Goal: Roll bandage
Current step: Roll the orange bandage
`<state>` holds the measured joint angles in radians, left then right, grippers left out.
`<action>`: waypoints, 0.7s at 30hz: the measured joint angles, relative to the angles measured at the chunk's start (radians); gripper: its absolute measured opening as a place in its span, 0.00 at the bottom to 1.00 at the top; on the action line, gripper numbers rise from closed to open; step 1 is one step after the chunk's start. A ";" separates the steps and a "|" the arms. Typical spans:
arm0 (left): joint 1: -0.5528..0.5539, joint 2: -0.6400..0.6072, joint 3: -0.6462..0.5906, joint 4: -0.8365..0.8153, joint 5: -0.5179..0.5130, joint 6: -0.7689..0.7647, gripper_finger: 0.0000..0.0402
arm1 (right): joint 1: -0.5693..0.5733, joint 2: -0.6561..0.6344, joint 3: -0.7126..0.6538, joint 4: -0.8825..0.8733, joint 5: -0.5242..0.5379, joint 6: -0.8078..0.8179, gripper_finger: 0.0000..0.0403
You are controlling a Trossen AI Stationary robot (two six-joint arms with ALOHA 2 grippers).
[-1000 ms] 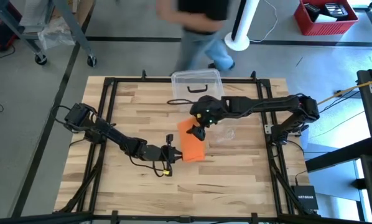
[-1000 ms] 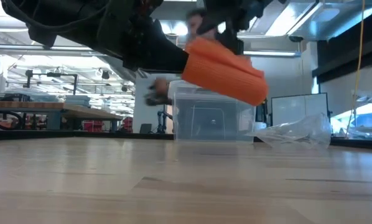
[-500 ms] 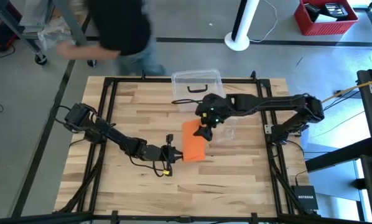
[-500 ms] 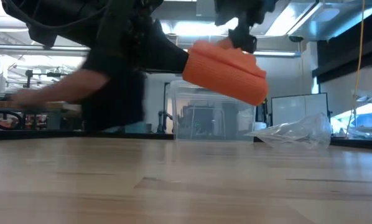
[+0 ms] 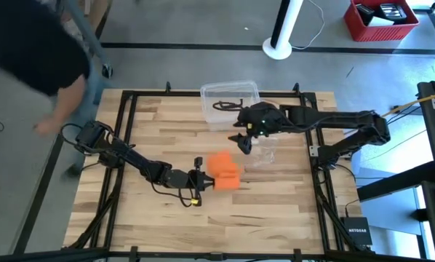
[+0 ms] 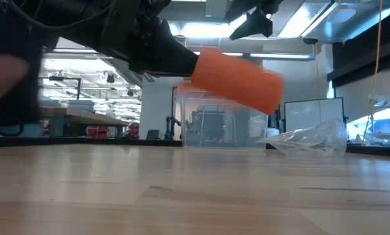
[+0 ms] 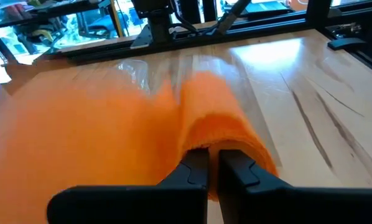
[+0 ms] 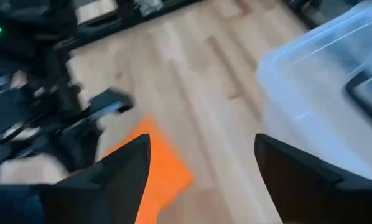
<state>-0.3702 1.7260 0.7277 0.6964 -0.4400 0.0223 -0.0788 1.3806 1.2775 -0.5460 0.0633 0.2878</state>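
Observation:
The bright orange bandage is a loosely rolled, bunched bundle held above the middle of the table; in the low view the bandage hangs clear of the wood. My left gripper is shut on its left end, and in its wrist view the fingers close on the roll, with a blurred orange flap beside it. My right gripper stands open, above and beyond the bandage's far side, with nothing between its fingers. My left gripper pinches the bandage's left end between its two fingers. They come nearly level from the table's left, slanting a little downward. The bandage sticks out past the fingertips toward the right, lifted clear of the table and sloping down to its free end.
A clear plastic box with a black handle stands at the far middle, close behind my right gripper. A clear plastic wrapper lies just right of the bandage. Black frame rails run along the table's sides. A person moves past the far left corner.
My right gripper has risen off the bandage's far part and drawn back toward the far right, tipping as it went. The bandage's far end, stretched out toward the box before, has dropped back onto the bundle, which is now shorter. The person has walked left.

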 joint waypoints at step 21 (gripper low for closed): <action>0.044 -0.280 0.012 0.058 -0.027 0.198 0.02 | 0.371 -0.260 -0.420 0.183 0.290 -0.213 0.72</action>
<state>-0.3261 1.4455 0.7395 0.7545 -0.4671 0.2203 0.2926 1.1207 0.8579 -0.3632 0.3536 0.0749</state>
